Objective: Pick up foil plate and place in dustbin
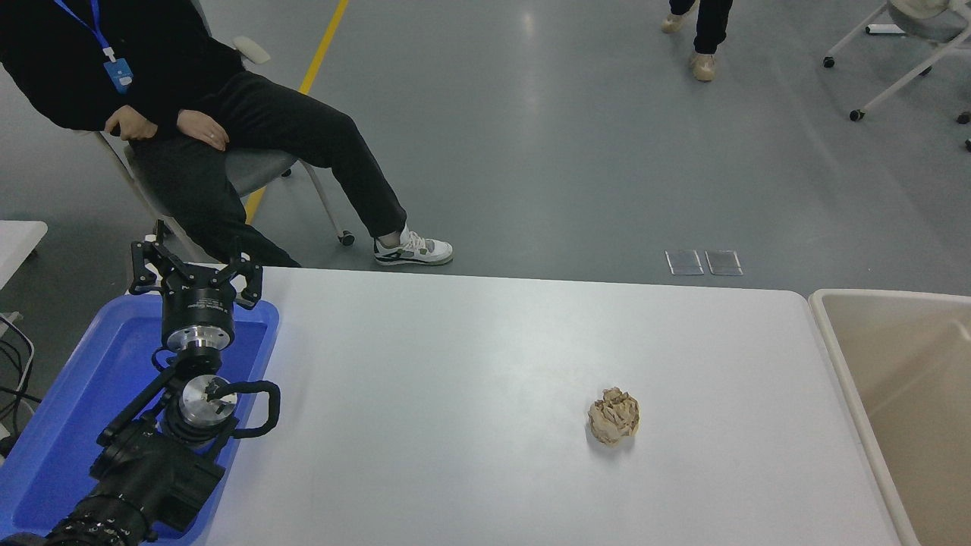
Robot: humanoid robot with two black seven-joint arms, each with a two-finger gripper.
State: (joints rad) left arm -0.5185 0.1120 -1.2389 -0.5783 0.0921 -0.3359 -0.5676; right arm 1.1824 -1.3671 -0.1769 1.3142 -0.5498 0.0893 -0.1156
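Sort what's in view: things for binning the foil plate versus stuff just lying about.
Job:
- dustbin, beside the table's right end
- foil plate: not visible

Lying about:
- paper ball on the table
- blue tray
- left gripper, parked, open

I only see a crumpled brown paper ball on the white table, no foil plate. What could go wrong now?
1. No foil plate shows, so the robot might take the crumpled tan paper ball for it.
2. The large beige plastic dustbin stands past the white table's right edge; a short drop could miss it.
3. The left gripper hangs open over the blue plastic tray.
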